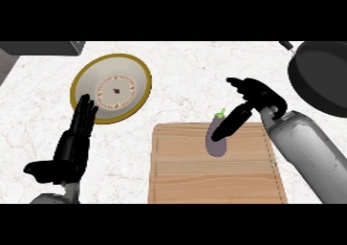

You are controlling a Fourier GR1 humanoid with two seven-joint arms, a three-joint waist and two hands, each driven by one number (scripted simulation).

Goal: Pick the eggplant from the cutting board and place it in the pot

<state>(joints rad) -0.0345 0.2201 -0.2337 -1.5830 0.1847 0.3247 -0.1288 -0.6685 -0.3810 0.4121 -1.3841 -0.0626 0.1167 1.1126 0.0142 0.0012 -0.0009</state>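
We see the eggplant (217,139) lying on the board (204,177), at its upper middle. The right hand (255,98) reaches down with straight fingers over it, not yet curled around it. The left hand (75,136) rests open at 9 o'clock. We judge that grasping, carrying and placing in the pot (322,76), at 2 o'clock, are all left.

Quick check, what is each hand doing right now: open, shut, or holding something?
Left hand: open, fingers straight, resting beside the gold-rimmed round plate, holding nothing.
Right hand: open, fingers reaching onto the purple eggplant on the wooden cutting board, not yet curled round it.
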